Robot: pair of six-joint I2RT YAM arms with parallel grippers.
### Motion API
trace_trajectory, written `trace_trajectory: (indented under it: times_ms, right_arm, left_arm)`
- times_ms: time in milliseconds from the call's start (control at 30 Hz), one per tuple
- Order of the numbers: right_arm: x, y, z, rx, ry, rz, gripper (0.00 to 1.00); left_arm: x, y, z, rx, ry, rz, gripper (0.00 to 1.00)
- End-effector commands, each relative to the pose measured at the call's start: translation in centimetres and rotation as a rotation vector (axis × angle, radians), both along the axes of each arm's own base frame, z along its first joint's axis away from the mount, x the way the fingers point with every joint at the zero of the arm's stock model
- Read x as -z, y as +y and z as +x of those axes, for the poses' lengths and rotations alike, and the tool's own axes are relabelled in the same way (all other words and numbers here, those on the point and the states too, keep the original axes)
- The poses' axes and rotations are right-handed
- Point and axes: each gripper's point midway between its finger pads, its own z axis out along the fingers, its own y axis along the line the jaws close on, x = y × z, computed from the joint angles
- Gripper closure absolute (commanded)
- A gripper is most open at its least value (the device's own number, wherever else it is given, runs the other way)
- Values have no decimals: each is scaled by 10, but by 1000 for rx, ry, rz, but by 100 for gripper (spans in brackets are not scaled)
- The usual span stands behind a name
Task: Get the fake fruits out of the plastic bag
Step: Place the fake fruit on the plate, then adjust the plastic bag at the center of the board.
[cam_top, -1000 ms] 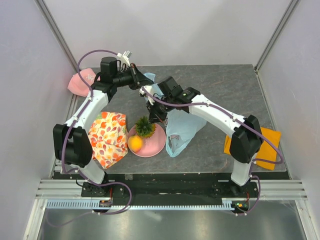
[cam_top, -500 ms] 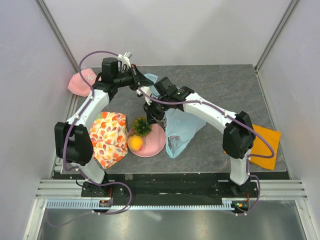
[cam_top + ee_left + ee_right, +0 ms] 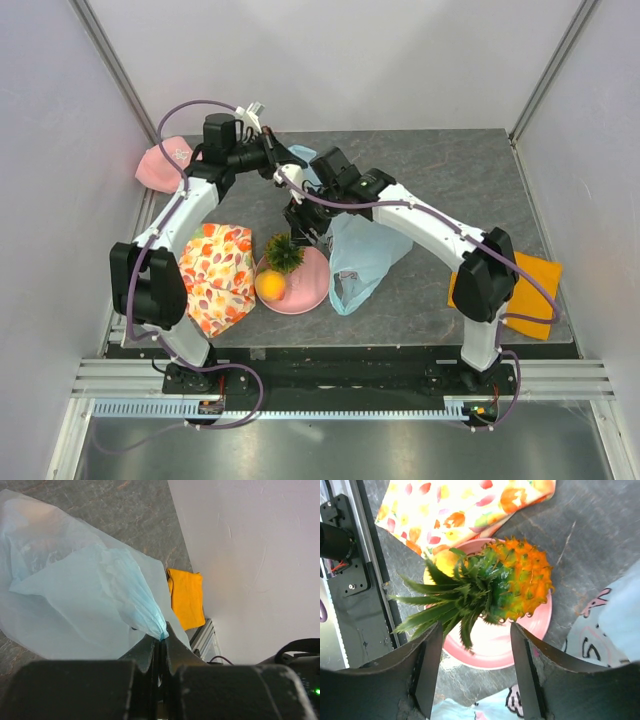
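Observation:
The light-blue plastic bag (image 3: 360, 255) lies mid-table, and my left gripper (image 3: 162, 636) is shut on a gathered corner of it (image 3: 145, 615), holding that corner up. A spiky mini pineapple (image 3: 520, 582) stands upright on the pink plate (image 3: 495, 647), its green leaves pointing up. Next to it sits an orange ball (image 3: 270, 286). My right gripper (image 3: 475, 626) hovers open just above the pineapple (image 3: 286, 252), with nothing between its fingers. I cannot see what the bag holds.
A floral orange-and-white cloth (image 3: 215, 275) lies left of the plate (image 3: 312, 285). A flat orange cloth (image 3: 530, 290) sits at the table's right edge. A pink bundle (image 3: 160, 165) rests at the back left. Side walls stand close on both sides.
My right gripper has opened and let go of the pineapple, which now rests on the pink plate. The left gripper still holds the bag in the same place.

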Motion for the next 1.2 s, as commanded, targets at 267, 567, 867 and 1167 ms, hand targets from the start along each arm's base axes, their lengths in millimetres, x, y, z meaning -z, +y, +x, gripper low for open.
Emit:
trace_trajectory:
  times_ms: [267, 567, 867, 1167]
  right_arm:
    - [-30, -67, -20, 5, -192, -80, 44]
    - [-2, -179, 29, 316, -232, -340, 55]
    - [6, -255, 96, 553, -323, -517, 57]
    - [2, -246, 64, 430, -283, -461, 48]
  left_arm:
    - [-41, -2, 3, 55, -88, -71, 98]
    - [-53, 0, -14, 85, -121, -60, 98]
    - [-37, 7, -65, 124, -52, -35, 98]
    - [10, 16, -107, 112, 53, 43, 99]
